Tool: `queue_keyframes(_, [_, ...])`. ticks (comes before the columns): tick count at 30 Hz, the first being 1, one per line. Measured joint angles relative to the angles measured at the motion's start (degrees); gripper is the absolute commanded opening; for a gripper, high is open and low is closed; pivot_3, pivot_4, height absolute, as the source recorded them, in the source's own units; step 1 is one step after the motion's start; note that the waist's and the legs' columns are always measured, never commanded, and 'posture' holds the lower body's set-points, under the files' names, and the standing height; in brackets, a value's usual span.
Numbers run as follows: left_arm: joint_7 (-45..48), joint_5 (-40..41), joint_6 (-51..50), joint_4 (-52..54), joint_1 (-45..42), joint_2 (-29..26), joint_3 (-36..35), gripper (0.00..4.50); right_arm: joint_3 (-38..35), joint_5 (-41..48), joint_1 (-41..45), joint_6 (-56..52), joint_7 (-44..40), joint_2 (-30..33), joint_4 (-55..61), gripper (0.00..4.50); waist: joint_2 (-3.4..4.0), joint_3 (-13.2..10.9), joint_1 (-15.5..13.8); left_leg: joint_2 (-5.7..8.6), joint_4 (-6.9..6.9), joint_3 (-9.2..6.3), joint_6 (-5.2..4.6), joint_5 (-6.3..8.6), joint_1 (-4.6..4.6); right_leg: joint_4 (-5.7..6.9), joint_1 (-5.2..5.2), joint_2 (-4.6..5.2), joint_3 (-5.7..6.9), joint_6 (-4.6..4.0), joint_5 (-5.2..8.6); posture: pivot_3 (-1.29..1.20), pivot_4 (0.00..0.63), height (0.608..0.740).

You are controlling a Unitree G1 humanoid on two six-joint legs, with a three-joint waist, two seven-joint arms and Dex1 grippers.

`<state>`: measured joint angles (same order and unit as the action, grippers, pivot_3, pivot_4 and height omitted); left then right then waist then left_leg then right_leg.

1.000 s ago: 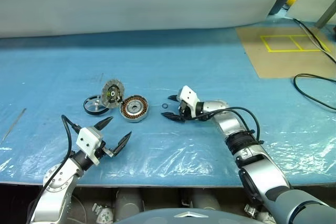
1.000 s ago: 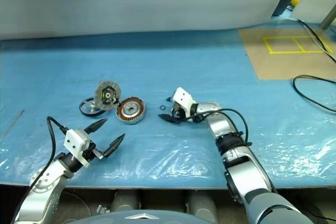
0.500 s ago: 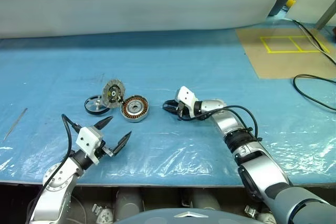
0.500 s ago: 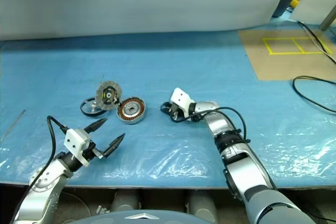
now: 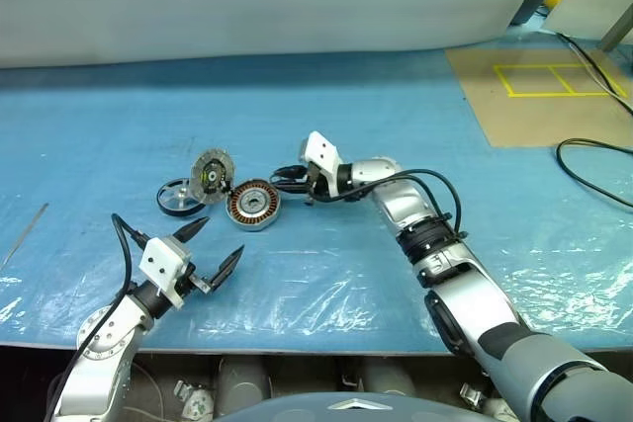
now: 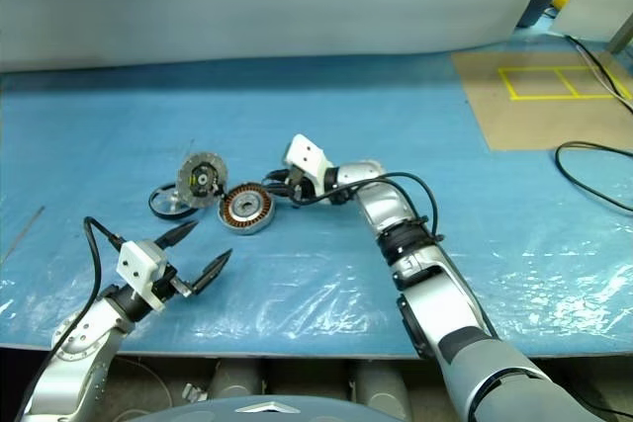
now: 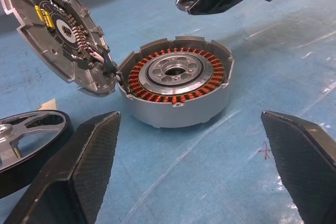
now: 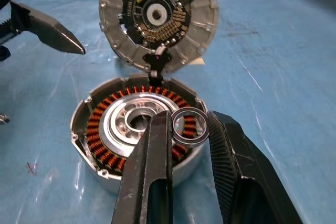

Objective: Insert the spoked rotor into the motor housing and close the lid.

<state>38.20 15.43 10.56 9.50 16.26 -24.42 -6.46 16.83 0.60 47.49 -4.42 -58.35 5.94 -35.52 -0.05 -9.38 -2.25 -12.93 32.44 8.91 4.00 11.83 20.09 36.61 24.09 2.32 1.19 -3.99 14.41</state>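
Note:
The motor housing [image 5: 254,206], a silver cup with copper windings, sits on the blue table. Its lid [image 5: 212,173], a ribbed disc, stands upright at the housing's left rim. Flat on the table left of the lid lies the spoked rotor [image 5: 178,196], a dark ring with thin spokes. My right gripper [image 5: 282,177] hovers just right of and above the housing, shut on a small dark ring [image 8: 190,126]. Nearer the front edge, my left gripper [image 5: 220,241] is open and holds nothing, pointing at the housing [image 7: 176,85].
A thin metal rod [image 5: 28,229] lies at the far left. A brown board with yellow tape [image 5: 534,96] and a black cable [image 5: 593,160] are at the far right. Wrinkled clear film [image 5: 326,289] covers the table front.
My right gripper shut on the small dark ring that lay on the table, then rose and moved left to the housing. The left gripper stayed put.

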Motion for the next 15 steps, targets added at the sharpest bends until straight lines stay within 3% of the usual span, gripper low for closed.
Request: queue_keyframes(15, [-1.2,0.0,0.2,0.4,1.2,0.1,0.0,4.5,4.4,-5.3,5.6,2.6,1.1,-5.3,-10.9,0.62,0.01,0.0,0.1,0.0,0.03,0.0,0.01,0.0,-0.01,0.01,0.0,0.02,0.0,0.0,0.0,0.0,0.15,0.74])
